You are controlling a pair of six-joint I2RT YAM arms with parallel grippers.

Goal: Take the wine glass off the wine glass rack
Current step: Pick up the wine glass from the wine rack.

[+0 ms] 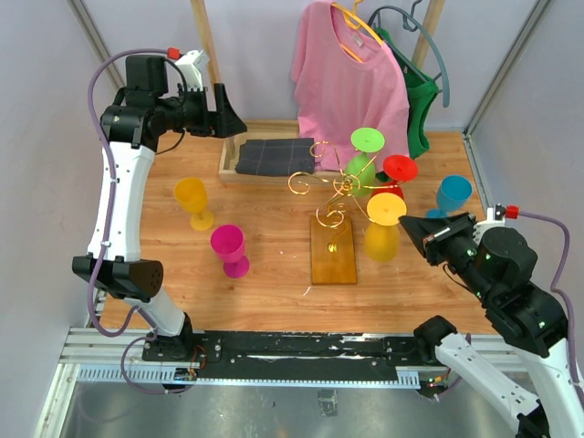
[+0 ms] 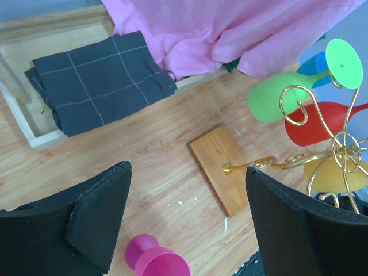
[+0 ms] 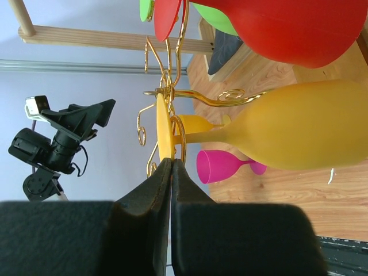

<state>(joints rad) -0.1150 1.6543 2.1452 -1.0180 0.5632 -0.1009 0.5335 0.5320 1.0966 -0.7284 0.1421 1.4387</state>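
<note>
step: grasp stage. I read the yellow wine glass (image 3: 299, 138) as the target, and it is not yet off the wine glass rack (image 1: 333, 187).
glass location: it hangs bowl-down on the rack's right side. Its flat foot is caught in a gold spiral arm, with the bowl just beside the wooden base (image 1: 333, 251).
right gripper (image 3: 171, 167): fingers pressed together, tips right at the lower rim of the glass's foot. I cannot tell whether they pinch the rim or only touch it.
left gripper (image 2: 188, 172): jaws wide apart and holding nothing — raised at the far left, well apart from the rack.
neighbours: the red glass (image 3: 299, 29) and green glass (image 2: 270, 100) hang close by on the same rack.
next move, my call: a pinch this thin looks weak — I'd spread the fingers and take the stem. Then I'd slide the foot outward along the wire arm before lowering, staying off the red glass.
risk: tugging sideways could tip the light rack.
</note>
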